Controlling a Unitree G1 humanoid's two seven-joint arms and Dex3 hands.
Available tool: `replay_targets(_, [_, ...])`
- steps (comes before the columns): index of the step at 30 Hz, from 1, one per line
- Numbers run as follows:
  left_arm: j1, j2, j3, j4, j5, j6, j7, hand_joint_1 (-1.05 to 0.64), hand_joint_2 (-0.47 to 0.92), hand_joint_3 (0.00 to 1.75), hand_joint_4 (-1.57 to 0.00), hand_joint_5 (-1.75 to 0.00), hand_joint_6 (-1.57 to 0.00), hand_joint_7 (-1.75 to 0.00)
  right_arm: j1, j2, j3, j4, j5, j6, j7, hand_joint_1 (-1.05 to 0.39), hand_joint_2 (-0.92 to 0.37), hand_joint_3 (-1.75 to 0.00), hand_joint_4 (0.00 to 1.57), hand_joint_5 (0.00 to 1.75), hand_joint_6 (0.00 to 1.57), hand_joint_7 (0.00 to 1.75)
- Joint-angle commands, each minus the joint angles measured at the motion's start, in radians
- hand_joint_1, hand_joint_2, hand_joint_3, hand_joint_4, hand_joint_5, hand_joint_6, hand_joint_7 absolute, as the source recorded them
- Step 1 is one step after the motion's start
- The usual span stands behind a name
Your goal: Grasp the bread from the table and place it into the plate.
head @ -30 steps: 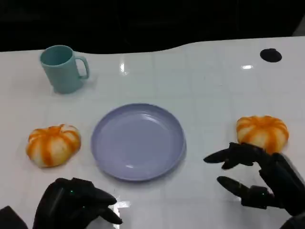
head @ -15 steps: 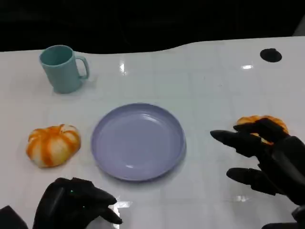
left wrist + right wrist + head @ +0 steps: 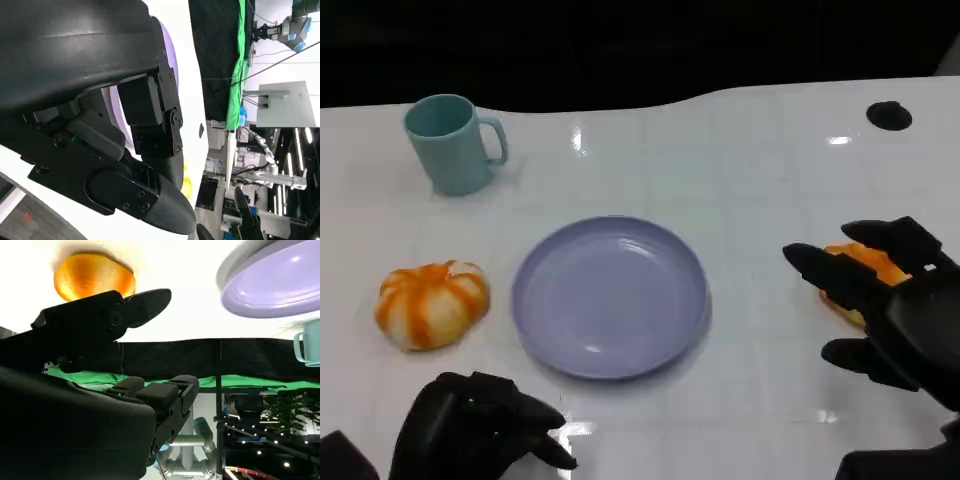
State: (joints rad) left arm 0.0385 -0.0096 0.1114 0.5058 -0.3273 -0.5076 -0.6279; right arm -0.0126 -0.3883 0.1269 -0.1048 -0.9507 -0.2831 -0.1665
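The right hand [image 3: 890,300] is advancing over the right bread [image 3: 865,262], fingers spread and empty; it should be lowering squarely before closing.

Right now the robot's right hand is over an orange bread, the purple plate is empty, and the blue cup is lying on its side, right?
Nearly. The cup stands upright, as the head view shows. The right hand is over the bread, and the plate is empty.
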Motion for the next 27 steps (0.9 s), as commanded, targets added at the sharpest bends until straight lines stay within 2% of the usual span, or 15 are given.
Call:
replay_targets(1, [-0.002, 0.015, 0.007, 0.007, -0.002, 0.001, 0.002, -1.05, 0.77, 0.00, -1.57, -0.36, -1.57, -0.14, -0.002, -0.026, 0.006, -0.014, 0.009, 0.014, -0.006, -0.48, -0.85, 0.00, 0.00, 0.60, 0.39, 0.01])
replay_targets(2, [-0.002, 0.015, 0.007, 0.007, -0.002, 0.001, 0.002, -1.05, 0.77, 0.00, -1.57, -0.36, -1.57, -0.14, -0.002, -0.027, 0.007, -0.014, 0.010, 0.015, -0.006, -0.48, -0.85, 0.00, 0.00, 0.60, 0.39, 0.01])
replay_targets(4, [-0.003, 0.012, 0.007, 0.010, -0.001, 0.000, 0.006, -1.05, 0.77, 0.00, -1.57, -0.36, -1.57, -0.14, -0.076, -0.026, 0.039, 0.025, -0.107, 0.141, 0.091, -0.51, -0.84, 0.00, 0.01, 0.48, 0.34, 0.01])
replay_targets(6, [0.001, 0.011, 0.007, 0.005, 0.002, -0.001, 0.010, -1.05, 0.77, 0.00, -1.57, -0.36, -1.57, -0.14, -0.151, -0.019, 0.073, 0.083, -0.195, 0.246, 0.165, -0.48, -0.81, 0.00, 0.00, 0.49, 0.34, 0.02])
replay_targets(10, [0.003, 0.010, 0.006, 0.003, 0.003, -0.005, 0.010, -1.05, 0.78, 0.00, -1.57, -0.37, -1.57, -0.14, -0.205, -0.018, 0.118, 0.153, -0.221, 0.320, 0.186, -0.44, -0.80, 0.00, 0.01, 0.54, 0.35, 0.02])
replay_targets(16, [0.006, 0.011, 0.007, -0.002, 0.004, -0.001, 0.012, -1.05, 0.78, 0.00, -1.57, -0.37, -1.57, -0.13, -0.234, -0.030, 0.163, 0.207, -0.214, 0.367, 0.169, -0.43, -0.80, 0.00, 0.04, 0.53, 0.37, 0.01])
replay_targets(27, [0.006, 0.013, 0.007, -0.002, 0.003, -0.003, 0.008, -1.05, 0.78, 0.00, -1.57, -0.37, -1.57, -0.14, -0.250, -0.028, 0.188, 0.237, -0.163, 0.389, 0.177, -0.40, -0.80, 0.00, 0.05, 0.49, 0.37, 0.00])
